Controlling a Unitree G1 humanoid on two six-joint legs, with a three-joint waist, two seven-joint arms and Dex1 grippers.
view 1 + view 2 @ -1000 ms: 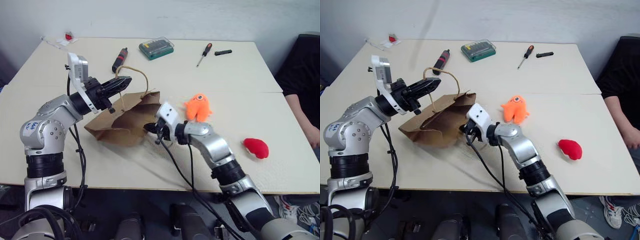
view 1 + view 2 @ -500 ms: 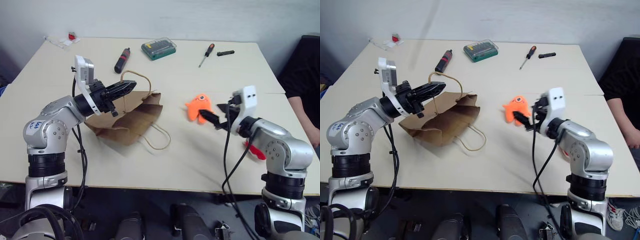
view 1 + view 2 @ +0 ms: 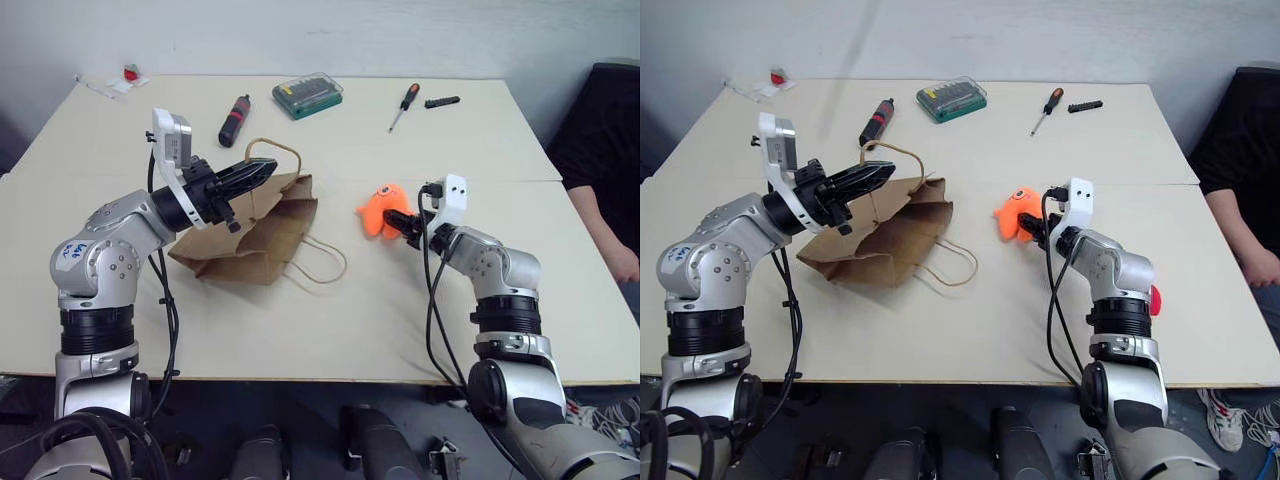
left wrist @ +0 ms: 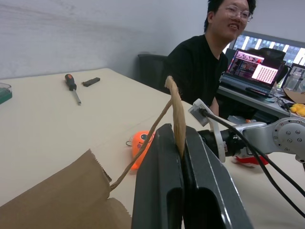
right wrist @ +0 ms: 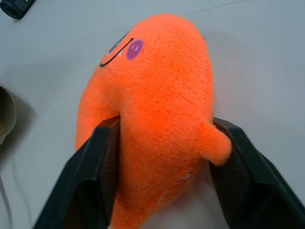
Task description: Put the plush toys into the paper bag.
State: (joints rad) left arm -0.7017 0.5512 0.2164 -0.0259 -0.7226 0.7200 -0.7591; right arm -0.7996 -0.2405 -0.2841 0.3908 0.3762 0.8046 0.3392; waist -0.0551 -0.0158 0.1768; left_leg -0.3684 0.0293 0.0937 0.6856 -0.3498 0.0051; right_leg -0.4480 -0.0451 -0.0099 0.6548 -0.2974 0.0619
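Note:
The brown paper bag (image 3: 255,235) lies on its side on the table, mouth toward the right. My left gripper (image 3: 264,168) is shut on its upper cord handle (image 4: 178,112) and holds that handle up above the bag. The other handle (image 3: 325,262) lies loose on the table. The orange plush toy (image 3: 377,208) lies to the right of the bag. My right gripper (image 3: 396,222) is closing on it, with one finger (image 5: 102,162) at each side. The red plush toy (image 3: 1155,298) peeks out from behind my right forearm.
At the table's far side lie a red-and-black screwdriver (image 3: 236,118), a green bit case (image 3: 308,94), an orange-handled screwdriver (image 3: 403,103) and a black bit holder (image 3: 441,102). A person in black (image 3: 600,170) sits at the right edge, with a laptop (image 4: 250,69) beside them.
My right gripper left the bag's mouth, swung right to the orange toy, opened wide and began closing around it. The lower handle dropped onto the table. The left gripper kept still.

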